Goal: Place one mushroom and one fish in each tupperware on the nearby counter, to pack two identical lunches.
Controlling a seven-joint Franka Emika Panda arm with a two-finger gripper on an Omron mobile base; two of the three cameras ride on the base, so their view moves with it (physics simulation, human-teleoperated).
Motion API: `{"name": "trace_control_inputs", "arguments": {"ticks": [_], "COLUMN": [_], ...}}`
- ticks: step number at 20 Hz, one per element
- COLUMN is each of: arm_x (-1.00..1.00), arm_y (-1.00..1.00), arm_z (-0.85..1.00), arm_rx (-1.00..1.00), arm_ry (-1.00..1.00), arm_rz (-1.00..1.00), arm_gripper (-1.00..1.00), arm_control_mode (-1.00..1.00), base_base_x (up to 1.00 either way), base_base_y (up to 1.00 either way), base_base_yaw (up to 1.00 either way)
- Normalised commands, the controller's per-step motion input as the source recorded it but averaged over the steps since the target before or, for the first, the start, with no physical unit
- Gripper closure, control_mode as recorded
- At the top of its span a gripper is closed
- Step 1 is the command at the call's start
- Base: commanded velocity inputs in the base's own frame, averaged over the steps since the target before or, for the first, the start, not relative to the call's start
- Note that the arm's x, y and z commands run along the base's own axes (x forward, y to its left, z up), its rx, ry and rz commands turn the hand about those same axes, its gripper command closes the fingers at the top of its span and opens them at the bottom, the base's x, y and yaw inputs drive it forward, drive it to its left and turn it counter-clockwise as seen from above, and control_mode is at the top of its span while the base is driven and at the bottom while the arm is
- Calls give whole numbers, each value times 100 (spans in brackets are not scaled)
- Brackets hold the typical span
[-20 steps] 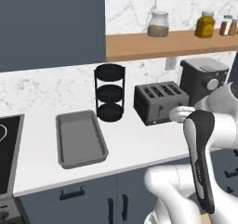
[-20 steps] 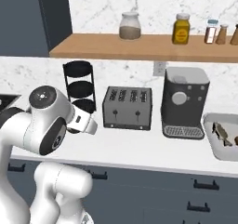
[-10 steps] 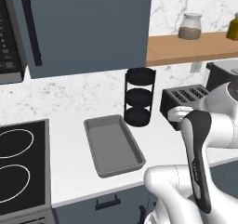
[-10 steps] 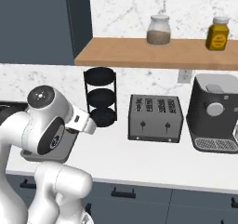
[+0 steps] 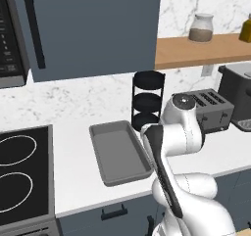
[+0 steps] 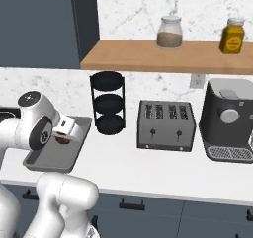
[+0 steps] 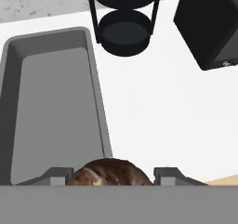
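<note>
Between the two dark fingertips (image 7: 56,175) at the bottom of the hand view sits a brown, rounded lump (image 7: 110,173), streaked lighter on its left; mushroom or fish cannot be told, nor its long axis, since just the top hump shows. Gripper (image 7: 110,179) part-open, a tip on either side of the lump, apparently clamped on it. In the right base view, gripper (image 6: 64,136) hanging over the near right part of the grey tray (image 6: 37,160), a small dark brown blob under the white hand. Tray (image 7: 100,121) long and narrow, long axis running from the counter's front edge toward the wall, bare grey floor inside, raised rim all round. In the left base view, tray (image 5: 115,152) lying between the stovetop (image 5: 24,174) and the arm, right rim partly hidden behind the dark forearm. Off-white counter (image 5: 73,181) open between tray and stovetop. Beyond the tray's far right corner, a black three-tier rack (image 6: 109,103); right of that a toaster (image 6: 164,125), then a coffee machine (image 6: 230,121), with bare worktop in front of them. Above, a wooden shelf (image 6: 163,59) carrying two jars, and a dark cabinet (image 5: 93,29) to the left.
</note>
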Motion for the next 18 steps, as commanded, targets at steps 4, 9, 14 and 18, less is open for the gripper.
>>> {"name": "trace_control_inputs", "arguments": {"ticks": [4, 9, 14, 18], "arm_x": [68, 77, 85, 65], "arm_y": [81, 54, 36, 24], "arm_z": [-52, -34, -31, -29], "arm_rx": [-3, -2, 0, 0], "arm_ry": [12, 2, 6, 8], "arm_rz": [0, 0, 0, 0], "arm_gripper": [100, 100, 100, 100], "arm_control_mode": [-100, -100, -100, -100], "base_base_x": [0, 0, 0, 0], "base_base_y": [0, 0, 0, 0], "base_base_yaw": [0, 0, 0, 0]}}
